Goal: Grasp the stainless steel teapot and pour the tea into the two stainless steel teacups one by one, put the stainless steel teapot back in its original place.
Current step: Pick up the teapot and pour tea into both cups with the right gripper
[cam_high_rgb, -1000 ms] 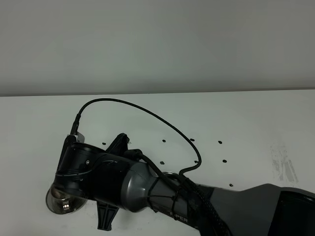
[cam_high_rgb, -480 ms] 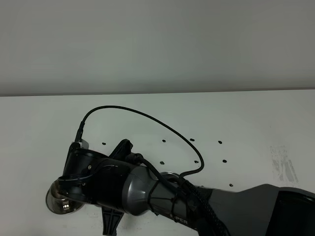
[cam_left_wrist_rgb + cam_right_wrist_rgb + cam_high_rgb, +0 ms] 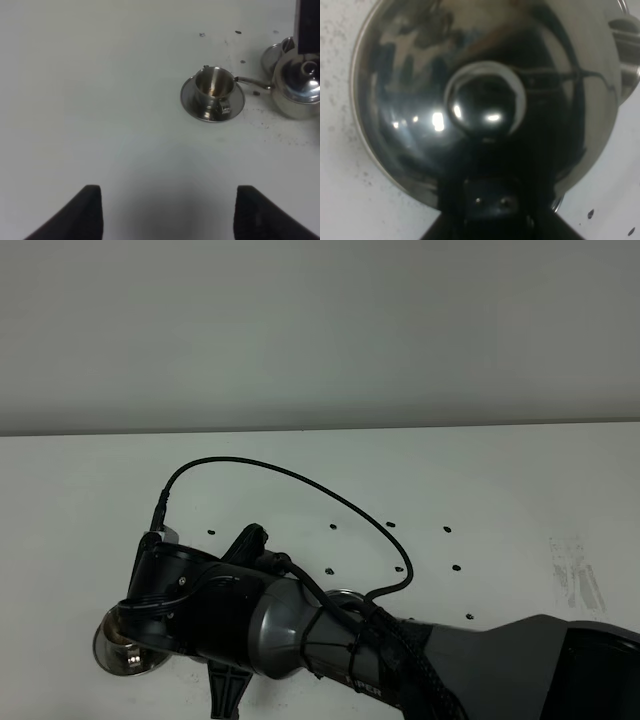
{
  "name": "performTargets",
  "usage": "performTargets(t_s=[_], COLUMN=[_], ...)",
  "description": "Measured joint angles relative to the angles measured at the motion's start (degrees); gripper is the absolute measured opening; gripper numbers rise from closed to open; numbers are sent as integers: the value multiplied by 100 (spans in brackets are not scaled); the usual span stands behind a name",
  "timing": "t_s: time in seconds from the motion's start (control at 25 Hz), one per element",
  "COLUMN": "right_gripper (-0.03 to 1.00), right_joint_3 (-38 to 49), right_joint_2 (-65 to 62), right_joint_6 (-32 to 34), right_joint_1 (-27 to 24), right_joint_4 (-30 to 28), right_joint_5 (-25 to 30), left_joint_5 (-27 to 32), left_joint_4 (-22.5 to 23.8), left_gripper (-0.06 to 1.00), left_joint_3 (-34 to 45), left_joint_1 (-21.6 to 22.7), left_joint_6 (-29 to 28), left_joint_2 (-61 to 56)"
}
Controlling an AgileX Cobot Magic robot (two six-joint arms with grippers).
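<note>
Exterior high view: the right arm (image 3: 300, 630) reaches in from five o'clock toward eight o'clock and covers the stainless steel teapot (image 3: 299, 89). One teacup (image 3: 125, 648) peeks out past the arm's end. In the left wrist view that teacup sits on its saucer (image 3: 199, 106) with a brownish glint inside. The pot's spout (image 3: 252, 83) has its tip just beside the rim, and the second teacup (image 3: 274, 54) is half hidden behind the pot. The left tool (image 3: 170, 212) stands wide apart over the white surface (image 3: 100, 100). The right tool (image 3: 490, 200) is clamped at the pot's handle side.

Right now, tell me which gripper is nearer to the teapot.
Right. The right gripper is shut on the teapot, at its edge. The left gripper hangs open well away, with the teapot far off beside a teacup.
</note>
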Motion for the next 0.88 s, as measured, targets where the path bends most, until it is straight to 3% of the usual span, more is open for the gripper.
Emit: performTargets(t_s=[0.88], right_gripper=[21], right_joint_3=[0], right_joint_2=[-60], right_joint_6=[-24], right_joint_1=[52], right_joint_4=[-251], right_joint_5=[-1], left_joint_5=[0], left_joint_4=[0], left_gripper=[61], left_joint_3=[0], left_joint_1=[0], left_joint_6=[6], left_joint_2=[0])
